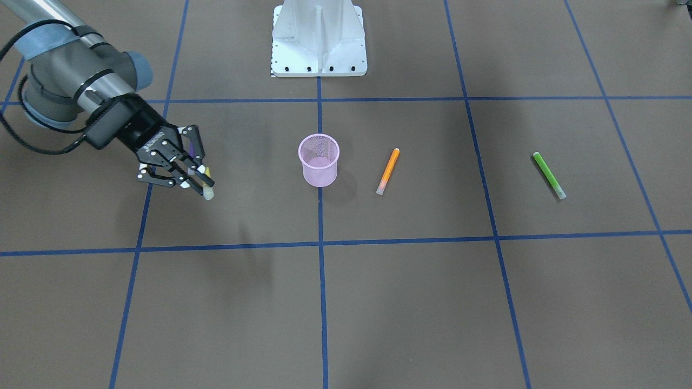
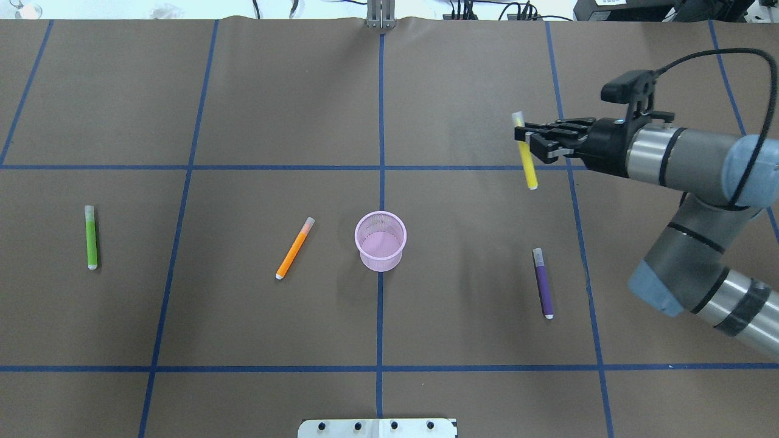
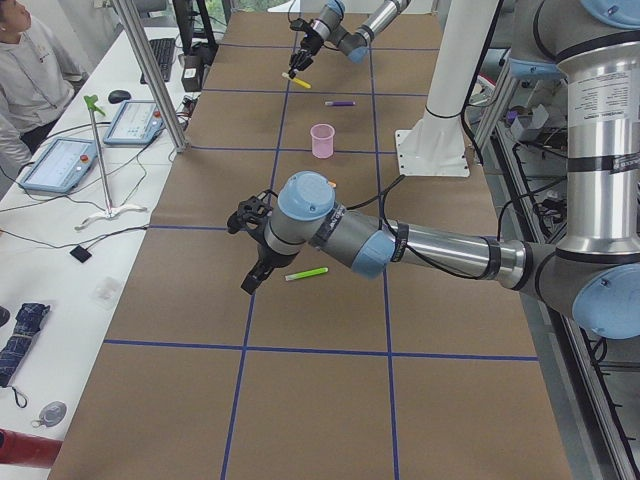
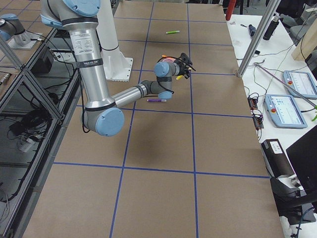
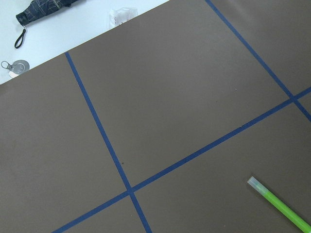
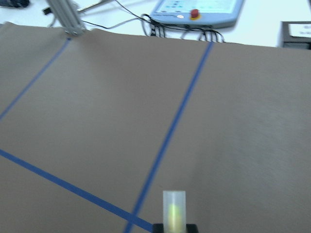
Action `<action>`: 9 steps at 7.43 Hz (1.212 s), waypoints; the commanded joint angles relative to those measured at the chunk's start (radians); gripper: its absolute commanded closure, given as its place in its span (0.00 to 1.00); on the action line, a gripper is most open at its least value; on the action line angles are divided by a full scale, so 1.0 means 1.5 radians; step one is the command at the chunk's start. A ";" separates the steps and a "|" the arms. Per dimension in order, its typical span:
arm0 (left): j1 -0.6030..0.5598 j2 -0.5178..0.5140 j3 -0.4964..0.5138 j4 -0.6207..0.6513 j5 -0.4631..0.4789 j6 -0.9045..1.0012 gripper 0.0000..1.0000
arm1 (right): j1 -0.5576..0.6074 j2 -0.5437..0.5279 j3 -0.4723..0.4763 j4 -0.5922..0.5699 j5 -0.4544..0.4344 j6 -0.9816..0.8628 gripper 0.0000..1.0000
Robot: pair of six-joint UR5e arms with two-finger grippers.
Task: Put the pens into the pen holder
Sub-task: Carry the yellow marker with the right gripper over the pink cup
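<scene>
My right gripper point(image 2: 524, 141) is shut on the yellow pen point(image 2: 527, 159) and holds it above the table, right of and beyond the pink mesh pen holder point(image 2: 380, 240). The front view shows the same gripper point(image 1: 200, 181). The pen's pale cap shows in the right wrist view point(image 6: 174, 211). The purple pen point(image 2: 542, 282) lies on the table nearer my base. The orange pen point(image 2: 294, 248) lies just left of the holder. The green pen point(image 2: 90, 236) lies far left. My left gripper point(image 3: 252, 280) hovers beside the green pen point(image 3: 306, 273); it is open.
The white robot base point(image 1: 319, 43) stands on the near side of the holder. Blue tape lines grid the brown table. A metal post point(image 3: 150, 70), teach pendants and a seated person point(image 3: 25, 60) are along the far table edge.
</scene>
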 commanded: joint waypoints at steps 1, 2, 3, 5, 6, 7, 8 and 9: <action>0.000 0.000 0.003 0.000 0.000 0.000 0.00 | -0.126 0.051 0.002 -0.019 -0.194 -0.011 1.00; 0.001 0.000 0.006 0.000 0.000 0.001 0.00 | -0.167 0.080 0.002 -0.061 -0.270 -0.041 1.00; 0.002 0.000 0.013 0.000 -0.001 0.001 0.00 | -0.184 0.104 0.002 -0.092 -0.298 -0.068 1.00; 0.002 0.001 0.015 0.000 0.000 0.001 0.00 | -0.215 0.137 0.002 -0.119 -0.328 -0.074 1.00; 0.002 0.001 0.021 0.000 -0.001 0.002 0.00 | -0.235 0.163 0.002 -0.164 -0.360 -0.084 1.00; 0.002 0.001 0.021 0.000 0.000 0.002 0.00 | -0.257 0.166 -0.001 -0.171 -0.377 -0.085 1.00; 0.002 0.001 0.024 0.000 -0.001 0.002 0.00 | -0.267 0.164 -0.007 -0.172 -0.392 -0.085 1.00; 0.002 0.001 0.024 0.000 -0.001 0.002 0.00 | -0.268 0.164 -0.008 -0.181 -0.402 -0.086 1.00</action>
